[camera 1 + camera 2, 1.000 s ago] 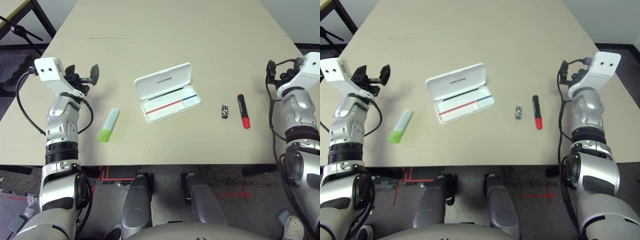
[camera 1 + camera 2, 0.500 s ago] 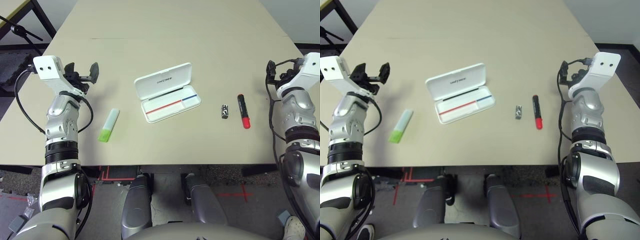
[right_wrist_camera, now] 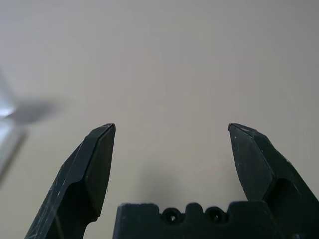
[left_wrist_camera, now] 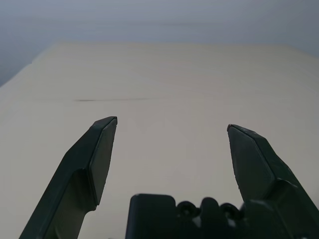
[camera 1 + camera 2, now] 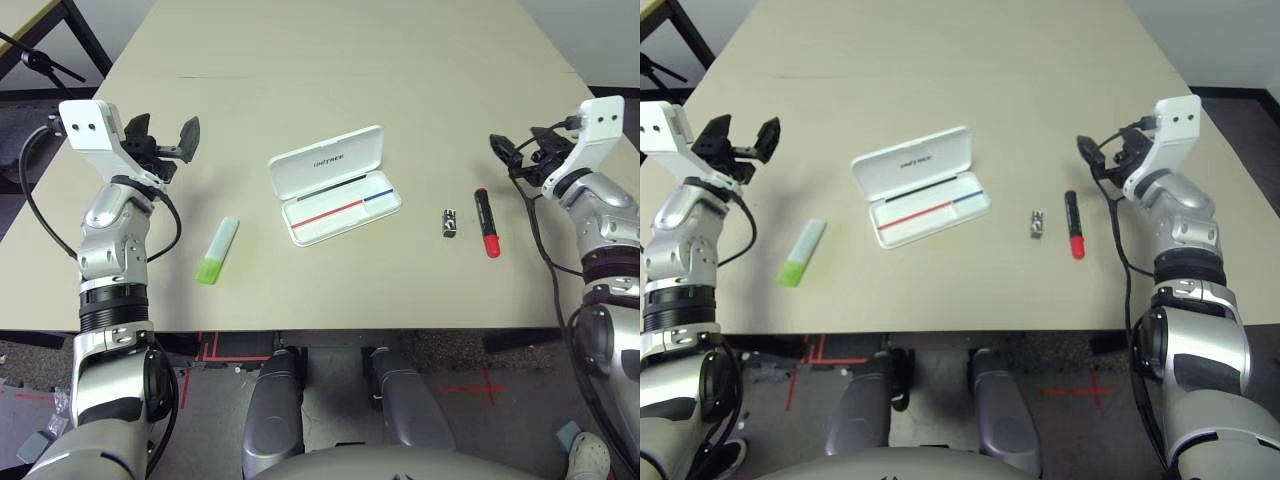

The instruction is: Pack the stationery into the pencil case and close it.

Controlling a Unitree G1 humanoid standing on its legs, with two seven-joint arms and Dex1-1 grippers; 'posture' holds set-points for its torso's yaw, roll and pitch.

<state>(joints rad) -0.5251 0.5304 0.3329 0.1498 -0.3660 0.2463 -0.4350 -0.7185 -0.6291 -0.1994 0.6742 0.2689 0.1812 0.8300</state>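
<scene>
One open pencil case (image 5: pixel 334 184), three loose stationery pieces are counted.
Highlighter (image 5: pixel 217 250), red-capped marker (image 5: pixel 487 223), tiny block (image 5: pixel 450 223), its detail unresolved; left gripper (image 5: pixel 163 140) and right gripper (image 5: pixel 520 153) are spread wide, empty.

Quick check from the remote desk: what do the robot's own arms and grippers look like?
Both arms are jointed silver metal with black ribbed rings. Each wrist carries a white boxy housing with two small dark holes. The left gripper and right gripper each have two black tapered fingers on a black base with small screws. Black cables loop from each wrist down the forearm.
</scene>
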